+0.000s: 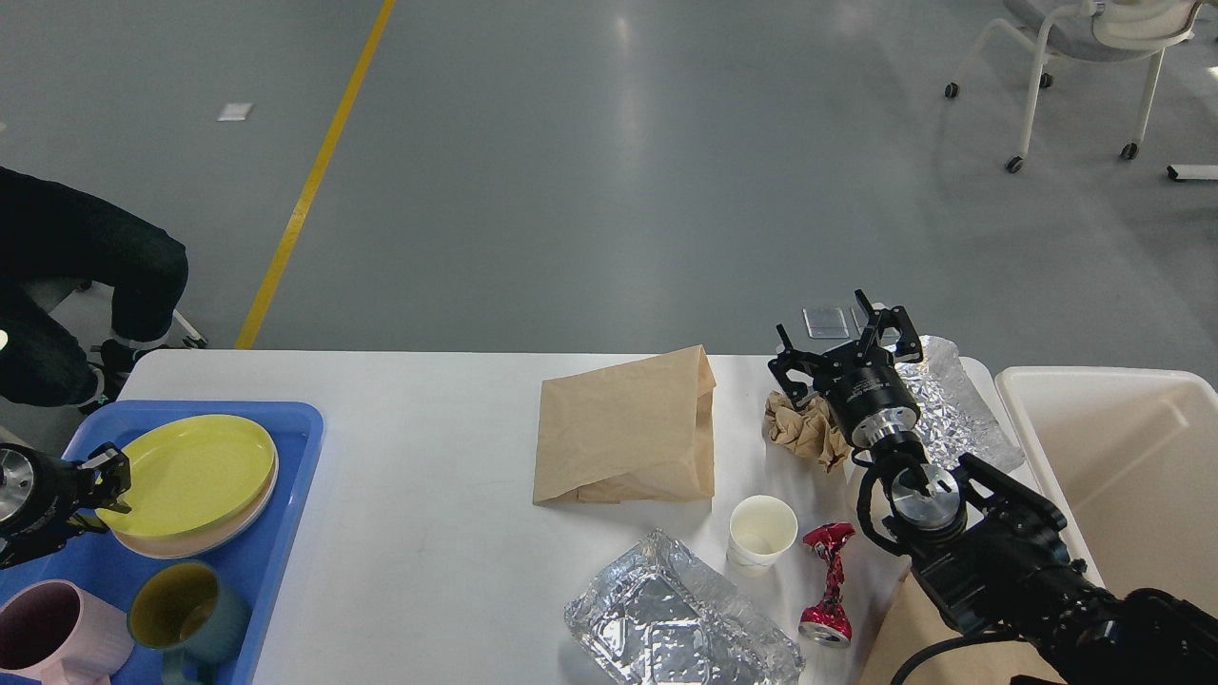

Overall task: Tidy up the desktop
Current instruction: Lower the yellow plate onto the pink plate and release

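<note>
Head view shows me the large white rectangular desktop (pixel 428 457) filling the lower half of the picture, with grey floor beyond its far edge. My right gripper (pixel 837 357) sits over the far right part of it with its fingers spread apart, holding nothing, just above a crumpled brown paper wad (pixel 804 430) and in front of a crinkled foil tray (pixel 956 404). My left gripper (pixel 112 473) is at the left edge, its tips at the rim of a yellow plate (pixel 190 471); I cannot tell whether they are parted or pressed. That plate is stacked on a cream plate in a blue plastic tray (pixel 290 476), beside a pink mug (pixel 52 628) and a teal mug (pixel 186 609). Mid-table lies a flat brown paper bag (pixel 628 428). Nearer me stand a white paper cup (pixel 761 533), a crushed red can (pixel 828 585) and a second foil tray (pixel 680 618). A cream plastic bin (pixel 1123 457) stands to the right.
</note>
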Controlling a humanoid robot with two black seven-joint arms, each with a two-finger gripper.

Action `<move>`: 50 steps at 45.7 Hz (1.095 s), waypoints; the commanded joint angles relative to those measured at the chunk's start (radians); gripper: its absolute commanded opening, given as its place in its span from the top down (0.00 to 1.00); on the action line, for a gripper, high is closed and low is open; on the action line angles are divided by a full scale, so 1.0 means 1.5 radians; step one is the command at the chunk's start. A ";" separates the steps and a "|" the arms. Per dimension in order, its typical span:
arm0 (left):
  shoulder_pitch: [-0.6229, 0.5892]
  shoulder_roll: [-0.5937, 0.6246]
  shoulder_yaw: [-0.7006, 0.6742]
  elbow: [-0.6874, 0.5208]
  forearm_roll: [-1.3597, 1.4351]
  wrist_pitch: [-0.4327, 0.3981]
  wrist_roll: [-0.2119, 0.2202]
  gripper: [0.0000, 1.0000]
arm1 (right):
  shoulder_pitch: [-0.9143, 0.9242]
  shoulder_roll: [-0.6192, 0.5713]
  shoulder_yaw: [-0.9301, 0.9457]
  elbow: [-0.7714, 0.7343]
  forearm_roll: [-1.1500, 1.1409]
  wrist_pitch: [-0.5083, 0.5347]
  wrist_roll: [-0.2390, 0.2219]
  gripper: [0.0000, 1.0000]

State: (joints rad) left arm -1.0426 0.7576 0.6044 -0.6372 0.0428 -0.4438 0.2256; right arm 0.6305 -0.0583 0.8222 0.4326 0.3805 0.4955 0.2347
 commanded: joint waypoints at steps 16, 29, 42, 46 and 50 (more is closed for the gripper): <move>-0.004 0.005 -0.012 0.023 -0.004 0.058 0.000 0.20 | 0.000 0.000 0.000 0.000 0.000 0.000 0.000 0.00; -0.012 0.013 -0.101 0.112 -0.008 0.078 0.000 0.06 | 0.000 0.000 0.000 0.000 0.000 0.000 0.000 0.00; -0.042 0.041 -0.207 0.146 -0.032 0.072 -0.033 0.04 | 0.000 0.000 0.000 0.000 0.000 0.000 0.000 0.00; -0.013 0.028 -0.302 0.146 -0.039 0.073 -0.066 0.04 | 0.000 0.000 0.000 0.000 0.000 0.000 0.000 0.00; 0.015 0.029 -0.398 0.147 -0.040 0.073 -0.100 0.04 | 0.000 0.000 0.000 0.000 0.000 0.000 0.000 0.00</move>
State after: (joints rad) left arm -1.0713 0.8049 0.1859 -0.4189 -0.0113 -0.3348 0.1384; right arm 0.6305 -0.0583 0.8222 0.4326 0.3803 0.4955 0.2347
